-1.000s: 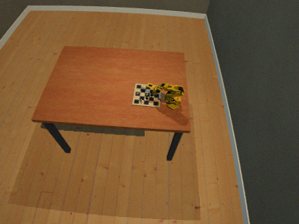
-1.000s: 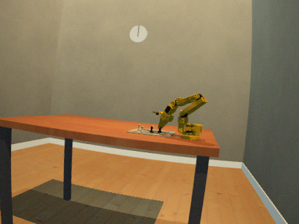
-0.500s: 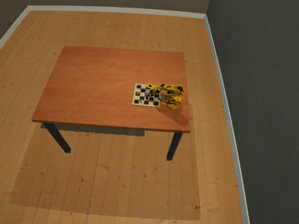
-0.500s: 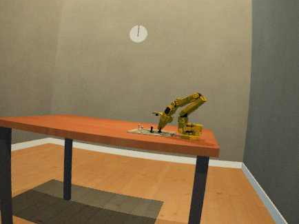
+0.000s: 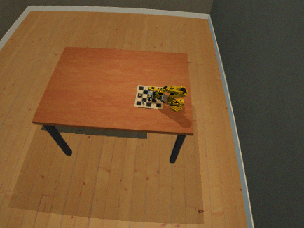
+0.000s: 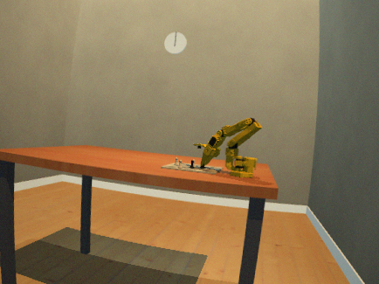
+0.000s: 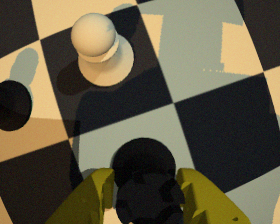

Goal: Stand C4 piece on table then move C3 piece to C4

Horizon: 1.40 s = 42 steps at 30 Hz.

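In the wrist view my gripper is low over the checkered board. Its two yellow fingers stand on either side of a black piece without being pressed on it, and the gripper is open. The piece stands upright on the board. A white pawn stands upright one square further on. Another black piece stands at the left edge. In the top and exterior views the arm reaches down to the board, with the gripper at board level. I cannot read the square labels.
The small board lies near the table's right front corner, with the arm's yellow base just right of it. The table's right edge is close behind the base.
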Motion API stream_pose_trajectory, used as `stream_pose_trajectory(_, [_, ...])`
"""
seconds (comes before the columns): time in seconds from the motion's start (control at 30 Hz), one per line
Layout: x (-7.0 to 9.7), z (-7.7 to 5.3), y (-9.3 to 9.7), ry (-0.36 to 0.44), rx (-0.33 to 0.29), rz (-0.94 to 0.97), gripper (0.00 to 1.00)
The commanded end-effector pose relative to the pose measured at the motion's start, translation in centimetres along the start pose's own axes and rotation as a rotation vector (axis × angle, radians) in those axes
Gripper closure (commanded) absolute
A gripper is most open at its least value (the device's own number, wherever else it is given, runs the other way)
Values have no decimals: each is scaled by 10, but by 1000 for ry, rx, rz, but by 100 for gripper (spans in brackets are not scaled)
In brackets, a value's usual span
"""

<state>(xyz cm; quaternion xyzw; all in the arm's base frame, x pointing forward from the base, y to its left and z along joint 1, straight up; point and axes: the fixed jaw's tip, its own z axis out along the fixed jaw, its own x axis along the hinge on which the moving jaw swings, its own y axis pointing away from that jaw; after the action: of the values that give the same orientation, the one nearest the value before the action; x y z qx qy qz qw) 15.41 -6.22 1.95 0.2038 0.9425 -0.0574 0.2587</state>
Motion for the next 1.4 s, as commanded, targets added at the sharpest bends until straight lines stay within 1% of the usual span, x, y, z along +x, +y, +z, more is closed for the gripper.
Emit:
stream_pose_trajectory(0.0, [1, 0, 2, -5, -5, 4, 88])
stream_pose_trajectory(0.87, [-5, -3, 1, -5, -5, 5, 88])
stream_pose_trajectory(1.37, [-5, -3, 0, -5, -1, 5, 88])
